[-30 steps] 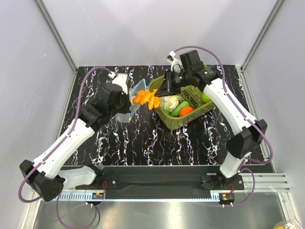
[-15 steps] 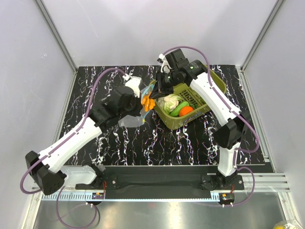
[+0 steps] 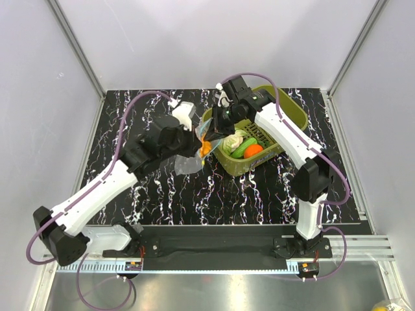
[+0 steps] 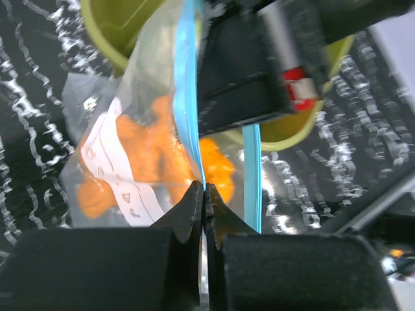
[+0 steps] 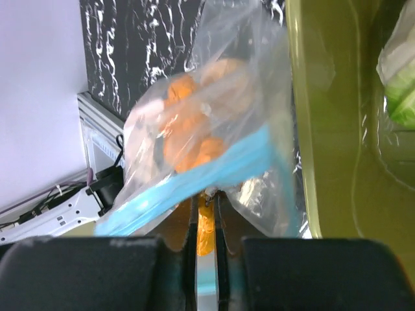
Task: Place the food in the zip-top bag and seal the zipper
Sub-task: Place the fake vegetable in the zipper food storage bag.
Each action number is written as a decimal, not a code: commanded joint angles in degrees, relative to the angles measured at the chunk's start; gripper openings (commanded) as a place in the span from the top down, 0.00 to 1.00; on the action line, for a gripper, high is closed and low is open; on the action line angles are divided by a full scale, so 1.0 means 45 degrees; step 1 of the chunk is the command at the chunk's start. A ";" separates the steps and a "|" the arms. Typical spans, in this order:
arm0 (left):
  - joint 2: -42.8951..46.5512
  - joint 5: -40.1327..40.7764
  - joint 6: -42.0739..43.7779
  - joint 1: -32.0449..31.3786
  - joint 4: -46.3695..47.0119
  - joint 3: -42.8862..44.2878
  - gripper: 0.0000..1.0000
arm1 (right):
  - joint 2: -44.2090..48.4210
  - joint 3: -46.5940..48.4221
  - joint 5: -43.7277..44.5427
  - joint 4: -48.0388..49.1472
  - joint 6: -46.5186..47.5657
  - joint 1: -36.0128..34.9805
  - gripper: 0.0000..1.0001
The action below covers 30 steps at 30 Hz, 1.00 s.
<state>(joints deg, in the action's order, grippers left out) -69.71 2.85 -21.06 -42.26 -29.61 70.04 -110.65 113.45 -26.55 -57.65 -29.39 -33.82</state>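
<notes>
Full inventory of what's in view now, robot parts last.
zip-top bag: 1, clear, between the grippers, left of the tub
zipper: 1, light-blue, along the bag's mouth
knobbly root: 1, orange, in the bag
tub: 1, olive-green, back of the table, just right of centre
cauliflower: 1, white, in the tub
cucumber: 1, green, in the tub
round fruit: 1, orange, in the tub
table: 1, black marbled
left gripper: shut on the zipper
right gripper: shut on the orange root at the bag's mouth

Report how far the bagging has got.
Done: one orange knobbly root sits inside the zip-top bag. In hand: the left gripper pinches the zipper, holding the mouth open, while the right gripper, reaching into it, still grips the root. Left: cauliflower, cucumber and orange round fruit lie in the green tub; zipper unsealed.
</notes>
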 commanded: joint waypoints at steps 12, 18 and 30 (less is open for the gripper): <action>0.1547 -0.2432 -0.1981 0.2203 0.1286 -0.1619 1.00 | 0.1151 0.0707 0.0879 0.1073 0.0847 0.0035 0.34; 0.1118 -0.2157 -0.1122 0.2379 0.0954 -0.1736 1.00 | 0.1950 0.0065 0.0859 0.1598 0.0750 0.0835 0.37; 0.1039 -0.2274 -0.0789 0.2419 0.0681 -0.1718 1.00 | 0.1427 0.0549 0.6106 -0.1032 0.2095 0.4156 0.00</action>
<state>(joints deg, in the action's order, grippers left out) -65.34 -5.96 -25.91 -31.75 -27.79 61.45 -102.80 113.06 -12.47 -56.18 -24.18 -15.40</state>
